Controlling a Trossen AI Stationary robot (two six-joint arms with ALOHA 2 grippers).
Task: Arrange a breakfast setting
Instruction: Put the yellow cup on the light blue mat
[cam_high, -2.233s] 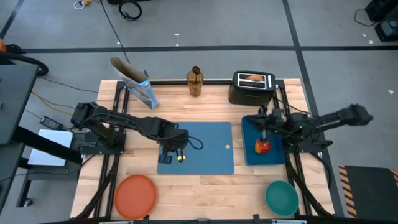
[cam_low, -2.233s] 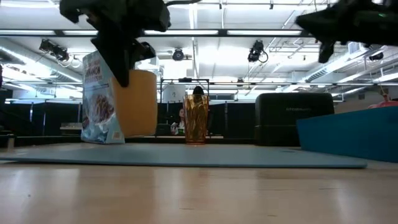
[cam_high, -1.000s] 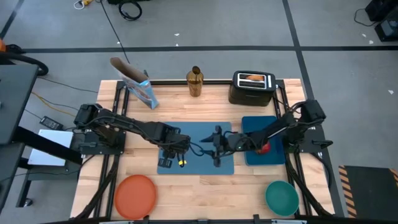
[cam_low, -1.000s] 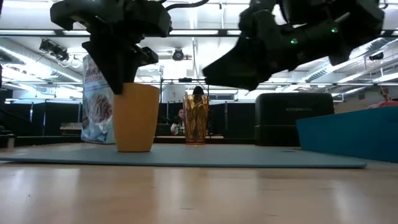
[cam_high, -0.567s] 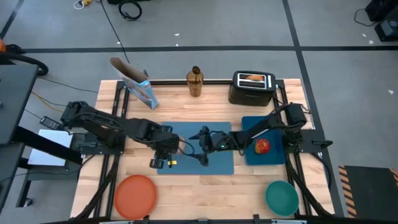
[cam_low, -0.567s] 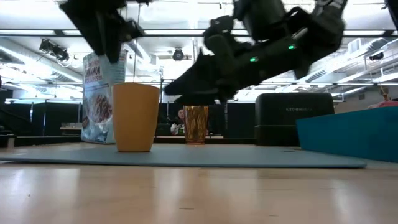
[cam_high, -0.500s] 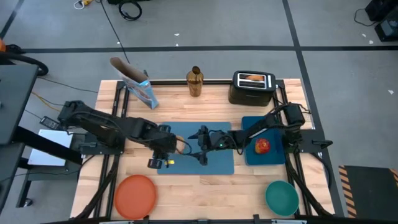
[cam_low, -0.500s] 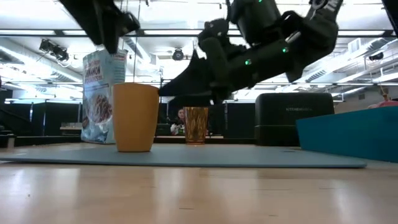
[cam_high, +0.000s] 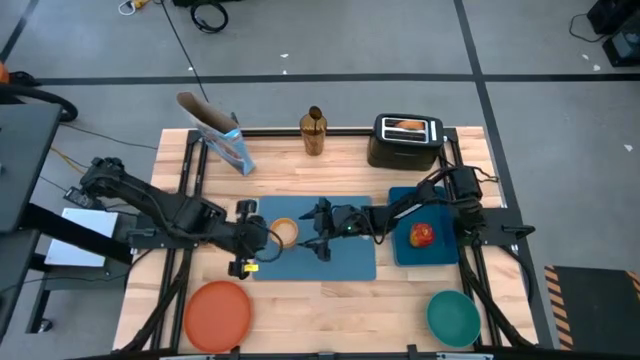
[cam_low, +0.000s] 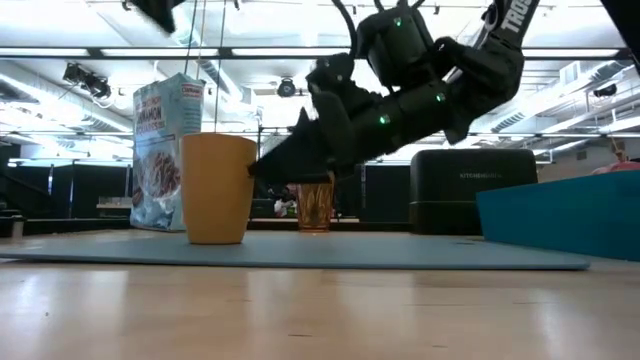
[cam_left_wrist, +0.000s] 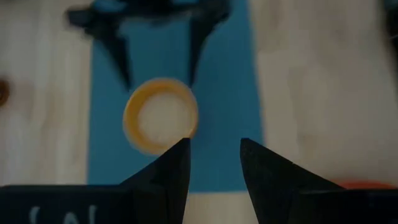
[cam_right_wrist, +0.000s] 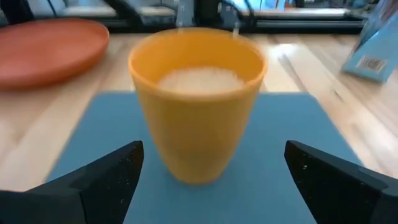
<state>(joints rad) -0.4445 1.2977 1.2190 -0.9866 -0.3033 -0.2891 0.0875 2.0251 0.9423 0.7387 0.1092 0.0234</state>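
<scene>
Your right end effector (cam_high: 312, 232) hangs low over the blue placemat (cam_high: 350, 262), fingers spread wide, with the small orange cup (cam_high: 284, 233) just ahead of its tips and not touched. The right wrist view confirms it: the cup (cam_right_wrist: 198, 99) stands upright on the placemat (cam_right_wrist: 292, 149), framed between the two fingers with clear space on either side.

Your left end effector (cam_high: 243, 252) sits on the cup's other side, at the placemat's edge, raised above the desk (cam_high: 330, 300). Its fingers (cam_left_wrist: 171, 168) stand partly apart and pinch nothing.

The orange plate (cam_high: 217, 314) lies beside and nearer the desk's front edge than the left end effector. The red apple (cam_high: 422, 234) rests behind the right end effector, in a blue tray. The teal bowl (cam_high: 452, 316) sits well apart, at the front corner.
</scene>
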